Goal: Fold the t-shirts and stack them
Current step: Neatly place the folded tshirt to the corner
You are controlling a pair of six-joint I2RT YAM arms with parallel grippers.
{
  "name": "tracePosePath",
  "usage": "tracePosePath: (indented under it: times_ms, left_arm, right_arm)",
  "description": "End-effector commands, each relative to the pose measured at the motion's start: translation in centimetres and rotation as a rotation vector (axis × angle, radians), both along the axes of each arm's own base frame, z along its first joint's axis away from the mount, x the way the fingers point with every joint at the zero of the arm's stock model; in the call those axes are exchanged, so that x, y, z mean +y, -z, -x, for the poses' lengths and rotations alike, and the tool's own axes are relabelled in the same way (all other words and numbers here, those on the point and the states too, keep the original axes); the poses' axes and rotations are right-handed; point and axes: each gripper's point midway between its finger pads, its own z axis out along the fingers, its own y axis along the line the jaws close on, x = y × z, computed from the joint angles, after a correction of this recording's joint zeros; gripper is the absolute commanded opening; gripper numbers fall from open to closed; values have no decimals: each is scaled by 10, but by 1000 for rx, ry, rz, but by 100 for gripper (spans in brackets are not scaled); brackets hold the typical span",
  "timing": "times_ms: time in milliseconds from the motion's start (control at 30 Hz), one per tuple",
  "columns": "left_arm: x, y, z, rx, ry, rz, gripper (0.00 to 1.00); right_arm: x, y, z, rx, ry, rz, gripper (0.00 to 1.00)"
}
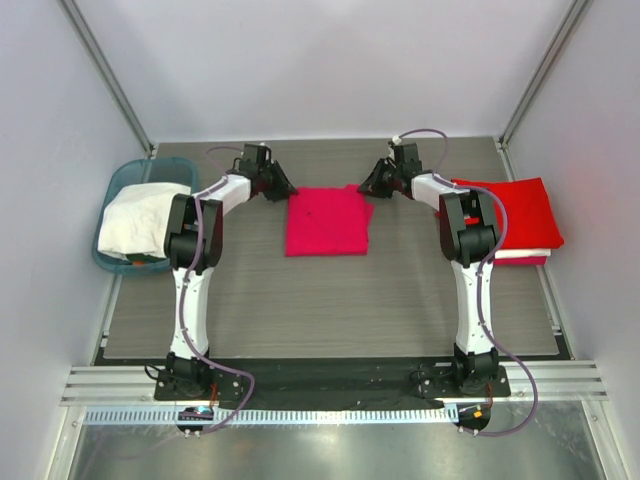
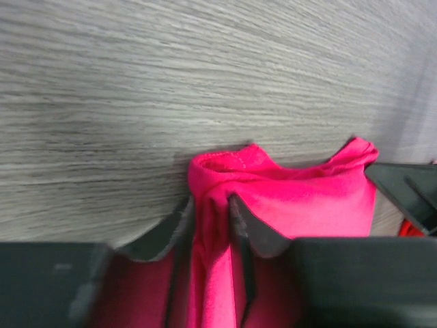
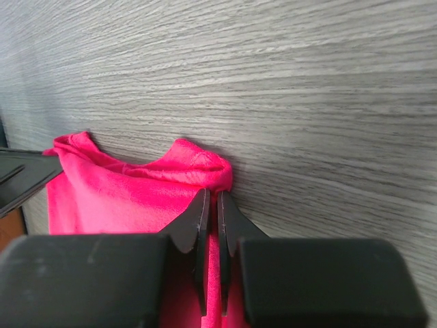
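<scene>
Your magenta t-shirt (image 1: 327, 222) lies folded flat at the far middle of the table (image 1: 330, 310). Your left gripper (image 2: 210, 200) grasps a ridge of cloth at its far left corner. Your right gripper (image 3: 212, 195) is clenched on the far right corner. Bare wood runs beyond that far edge and across the near side. 1 stack of red t-shirts (image 1: 515, 212) sits at the right edge, and 1 white t-shirt (image 1: 138, 222) lies in the basket (image 1: 125, 176) at the left.

Folded magenta-pink cloth t-shirt (image 1: 326, 222) flat at centre of grey wood-grain table (image 1: 330, 300). At its far-left corner, left gripper (image 1: 278, 187); at far-right corner, right gripper (image 1: 370, 186). Folded red t-shirts (image 1: 515, 212) stacked at right.
</scene>
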Motion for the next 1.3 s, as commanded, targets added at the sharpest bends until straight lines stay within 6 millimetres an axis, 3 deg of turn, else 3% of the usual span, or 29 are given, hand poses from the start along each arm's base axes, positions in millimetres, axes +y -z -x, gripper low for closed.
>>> tracePosePath:
  times_ms: [0, 33, 67, 100, 200, 267, 300, 333, 367, 400, 433, 500, 567, 600, 667, 700, 733, 800, 833, 900, 933, 967, 1033, 1067, 1267]
  left_arm:
    - [2, 12, -4, 27, -25, -12, 23]
    - [2, 10, -6, 24, -27, -9, 18]
    - [2, 9, -8, 21, -28, -4, 2]
    - [0, 6, -9, 16, -28, 3, 0]
    - [1, -13, -13, -25, -42, -7, 0]
    - [3, -21, -9, -47, -39, -35, 0]
    - [-2, -38, -8, -90, -32, -39, 0]
    - [0, -38, -2, -98, -33, -57, 0]
    - [-1, -43, 0, -112, -31, -57, 0]
    - [-5, -62, 1, -160, -27, -46, 0]
    - [-3, -59, 8, -155, -27, -51, 0]
    - [-5, -72, 13, -191, -16, -55, 0]
    - [-3, -91, 23, -226, -12, -61, 0]
    - [-3, -105, 30, -254, -9, -52, 0]
    - [-6, -124, 36, -308, -1, -45, 0]
    - [-15, -131, 42, -330, 17, -49, 0]
    - [-18, -150, 49, -374, 22, -49, 0]
    - [-36, -171, 61, -440, 50, -70, 0]
    - [-41, -191, 68, -483, 56, -65, 0]
    - [-57, -212, 83, -539, 73, -66, 0]
    - [-62, -221, 90, -557, 80, -64, 0]
    - [-75, -240, 106, -596, 102, -46, 0]
    - [-84, -264, 115, -661, 90, -34, 0]
    - [-91, -274, 121, -688, 96, -19, 0]
    - [-157, -337, 169, -813, 173, 93, 0]
  right_arm:
    - [-3, 29, 7, 71, 17, 29, 2]
    - [-2, 28, 7, 70, 14, 23, 1]
    - [-1, 25, 6, 67, 14, 18, 1]
    - [1, 23, 5, 64, 10, 10, 1]
    - [4, 10, 6, 45, -1, -14, 1]
    - [6, -4, 8, 7, -7, -36, 1]
    - [6, -11, 9, -11, -8, -40, 1]
    - [6, -18, 11, -26, -9, -44, 1]
    - [4, -15, 17, -20, -6, -42, 1]
    - [3, -36, 13, -75, 0, -47, 1]
    - [1, -34, 19, -67, 9, -39, 1]
    - [-4, -63, 21, -127, 23, -36, 1]
    - [-9, -74, 30, -147, 38, -41, 1]
    - [-12, -97, 33, -189, 42, -51, 1]
    - [-17, -109, 42, -213, 50, -53, 1]
    - [-19, -120, 46, -231, 58, -59, 1]
    - [-23, -145, 51, -279, 64, -69, 1]
    - [-33, -161, 64, -312, 87, -74, 1]
    - [-39, -184, 75, -355, 102, -76, 1]
    - [-53, -204, 85, -393, 135, -70, 1]
    - [-60, -229, 100, -437, 148, -68, 1]
    - [-70, -239, 104, -455, 188, -50, 1]
    - [-94, -257, 117, -464, 252, -19, 1]
    - [-108, -283, 127, -517, 306, -1, 1]
    - [-192, -352, 161, -537, 549, 161, 1]
